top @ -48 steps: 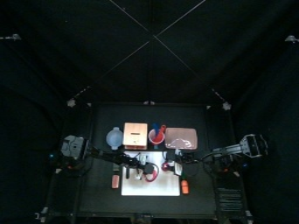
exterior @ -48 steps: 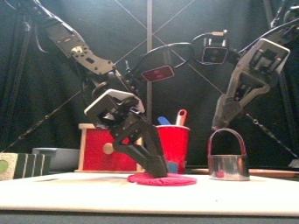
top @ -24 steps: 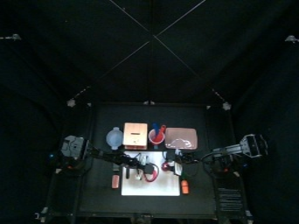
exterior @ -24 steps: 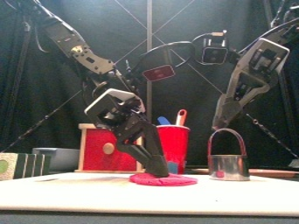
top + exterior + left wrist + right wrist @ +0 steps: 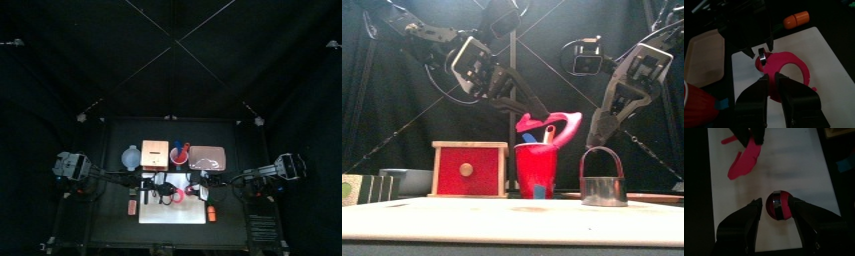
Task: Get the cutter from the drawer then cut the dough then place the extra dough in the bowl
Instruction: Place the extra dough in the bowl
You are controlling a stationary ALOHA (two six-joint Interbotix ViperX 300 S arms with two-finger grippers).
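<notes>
My left gripper (image 5: 775, 76) is shut on a pink dough ring (image 5: 789, 62) and holds it in the air over the white cutting board (image 5: 814, 47). In the front view the dough ring (image 5: 549, 125) droops just above the red cup (image 5: 537, 172). The metal cutter (image 5: 604, 186) stands on the board to the right, its wire handle upright. My right gripper (image 5: 596, 140) hangs just over that handle, its jaws apart. In the right wrist view the cutter (image 5: 779, 208) shows red dough inside, between the jaws of my right gripper (image 5: 778, 202).
The wooden box (image 5: 469, 168) with its red drawer front stands left of the cup. Behind the board lie the blue-grey bowl (image 5: 130, 157) and the pink tray (image 5: 210, 157). An orange toy (image 5: 211, 214) lies at the board's front right.
My left gripper has lifted the dough ring off the board, up to above cup height. The right arm and the cutter have not moved.
</notes>
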